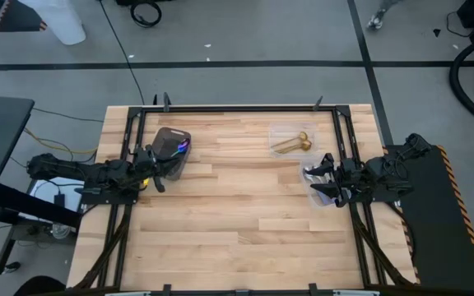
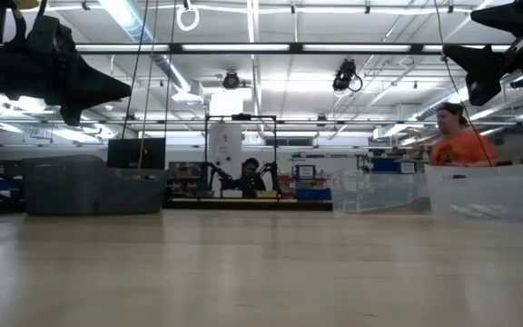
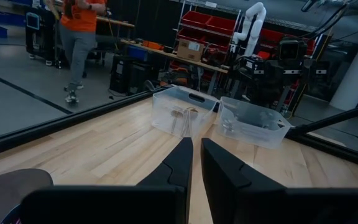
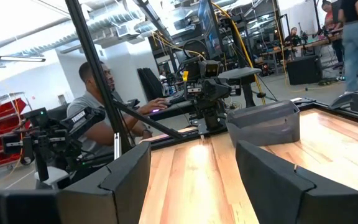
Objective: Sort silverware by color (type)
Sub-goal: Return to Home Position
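Observation:
Gold spoons (image 1: 291, 144) lie in a clear container (image 1: 290, 131) near the far edge, also seen in the left wrist view (image 3: 182, 118). Iridescent purple-blue spoons (image 1: 181, 146) rest in the dark grey tray (image 1: 169, 136). A second clear container (image 1: 326, 197) at the right holds silver spoons (image 3: 229, 127). My left gripper (image 1: 160, 182) hovers beside the tray's near side, its fingers (image 3: 219, 171) shut to a thin slit on nothing. My right gripper (image 1: 318, 175) hangs over the second container, part open and empty.
Bare wooden tabletop (image 1: 237, 222) spans the middle and near side. Black rails (image 1: 237, 107) frame the table. In the low view both arms (image 2: 53, 73) (image 2: 498, 54) hang well above the surface. People show in the room beyond (image 2: 457, 136) (image 4: 98, 93).

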